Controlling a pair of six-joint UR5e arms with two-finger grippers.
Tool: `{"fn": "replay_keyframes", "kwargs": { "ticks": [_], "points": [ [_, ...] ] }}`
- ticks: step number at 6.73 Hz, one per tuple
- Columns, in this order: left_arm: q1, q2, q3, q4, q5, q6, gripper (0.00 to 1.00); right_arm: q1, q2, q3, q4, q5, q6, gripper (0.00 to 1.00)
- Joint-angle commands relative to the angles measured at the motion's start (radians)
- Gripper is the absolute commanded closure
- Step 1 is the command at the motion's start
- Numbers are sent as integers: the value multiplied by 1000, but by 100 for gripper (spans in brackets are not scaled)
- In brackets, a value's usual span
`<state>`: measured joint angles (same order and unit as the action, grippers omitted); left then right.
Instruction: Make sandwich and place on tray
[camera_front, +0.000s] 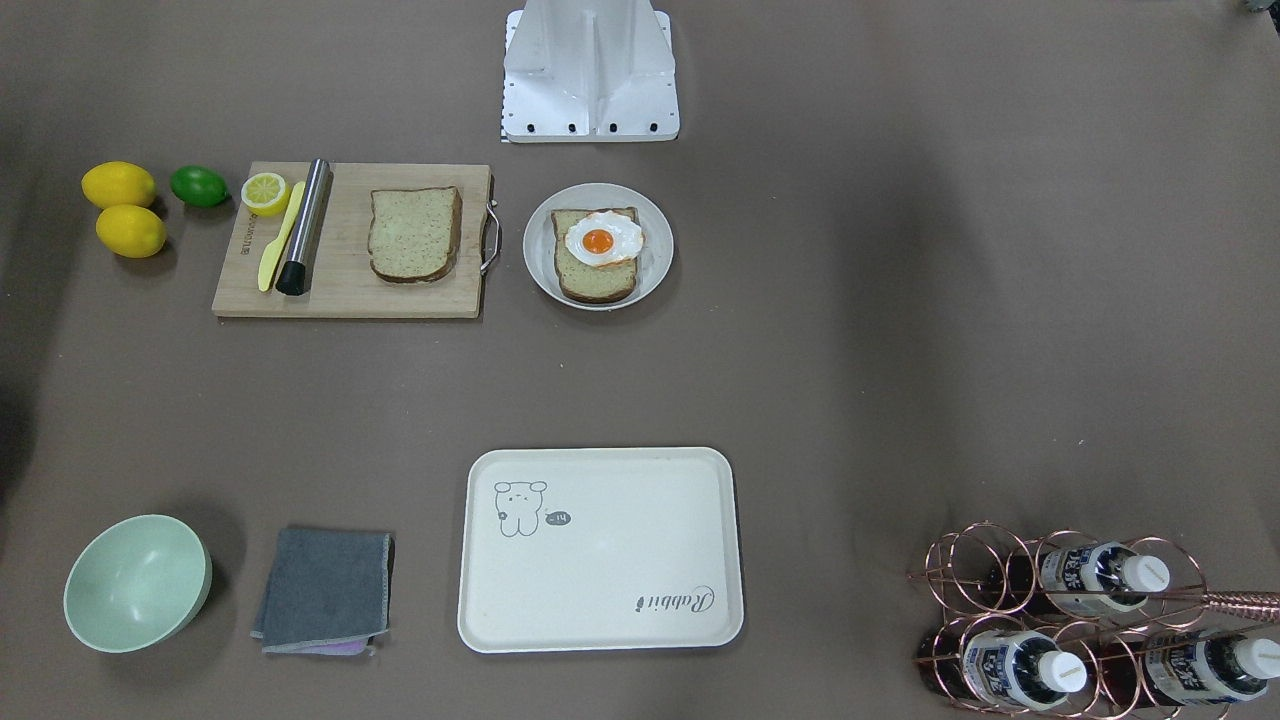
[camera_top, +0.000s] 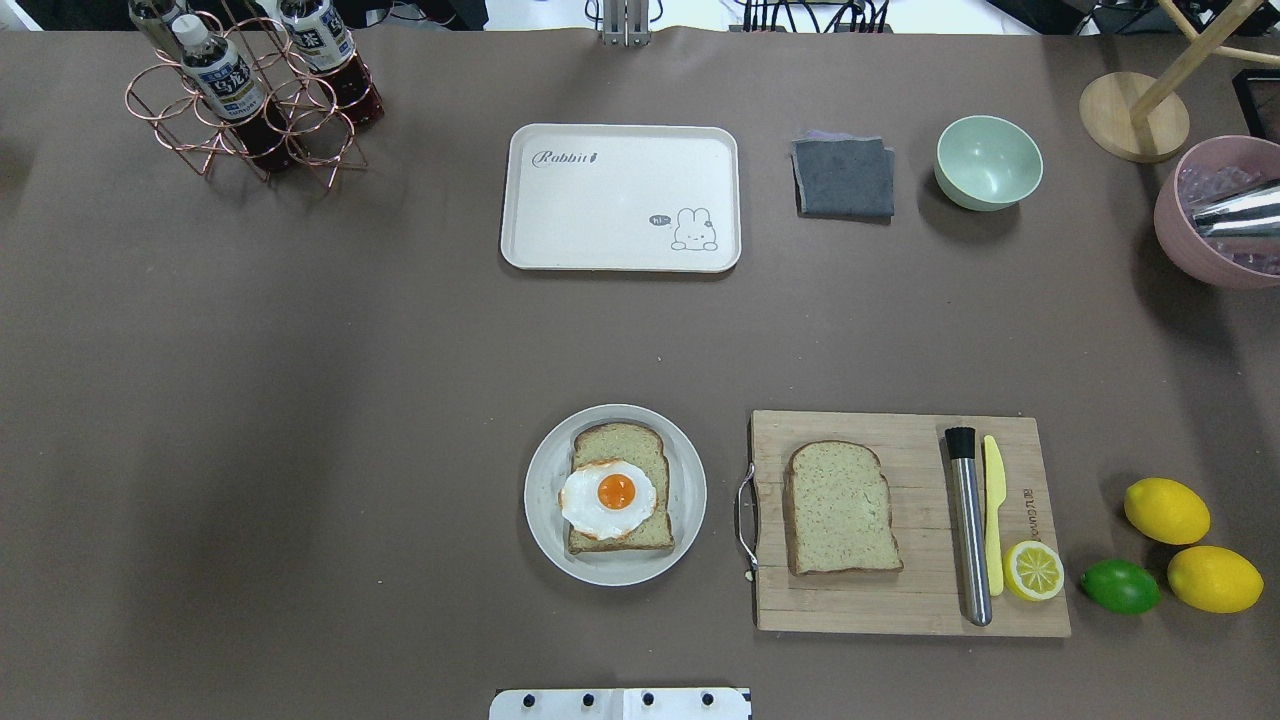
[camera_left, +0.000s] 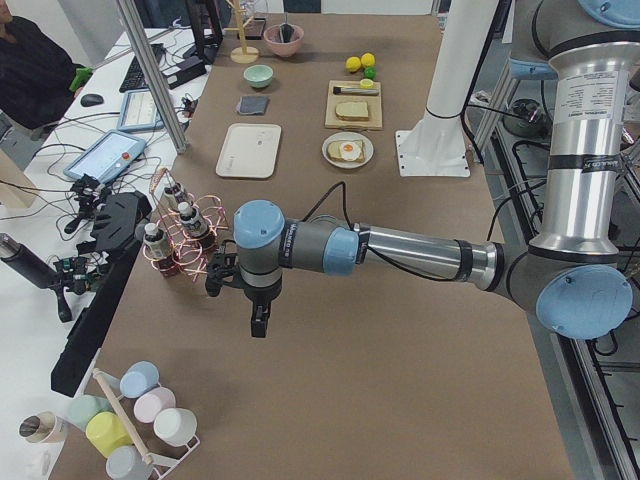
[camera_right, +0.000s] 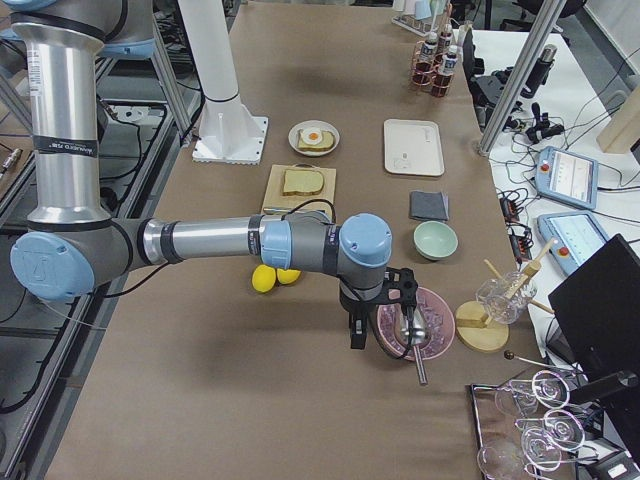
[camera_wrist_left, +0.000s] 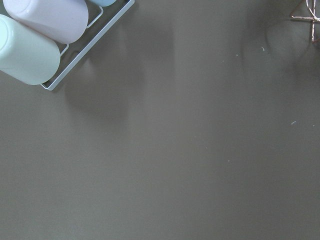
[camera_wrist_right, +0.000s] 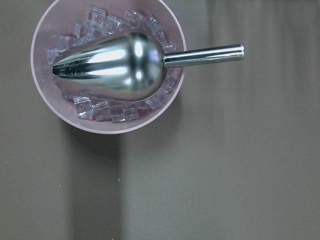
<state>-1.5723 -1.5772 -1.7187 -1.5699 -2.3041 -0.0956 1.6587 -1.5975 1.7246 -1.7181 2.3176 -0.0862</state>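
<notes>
One bread slice (camera_top: 625, 448) lies on a round grey plate (camera_top: 541, 500) with the fried egg (camera_top: 608, 496) on top. A second bread slice (camera_top: 840, 508) rests on the wooden cutting board (camera_top: 900, 605). The cream tray (camera_top: 620, 200) sits bare across the table. In the exterior left view my left gripper (camera_left: 259, 325) hangs over the table beside the bottle rack, far from the food. My right gripper (camera_right: 355, 340) shows only in the exterior right view, next to a pink bowl. Both are open.
A steel muddler (camera_top: 970, 525), yellow knife (camera_top: 993, 500) and lemon half (camera_top: 1034, 570) share the board. Lemons (camera_top: 1166, 510) and a lime (camera_top: 1120, 586) lie beside it. A grey cloth (camera_top: 843, 177), green bowl (camera_top: 988, 162), bottle rack (camera_top: 250, 100) and ice bowl (camera_top: 1215, 215) with scoop line the far side.
</notes>
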Motion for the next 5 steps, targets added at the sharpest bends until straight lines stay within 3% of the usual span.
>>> {"fn": "replay_keyframes", "kwargs": {
  "ticks": [1,5],
  "points": [
    [2,-4,-7,1,-3,-7,2,0,7,0,0,0,0,0],
    [17,2,-6,1,-5,-4,2,-5,36,-8,0,-4,3,0]
  ]
}}
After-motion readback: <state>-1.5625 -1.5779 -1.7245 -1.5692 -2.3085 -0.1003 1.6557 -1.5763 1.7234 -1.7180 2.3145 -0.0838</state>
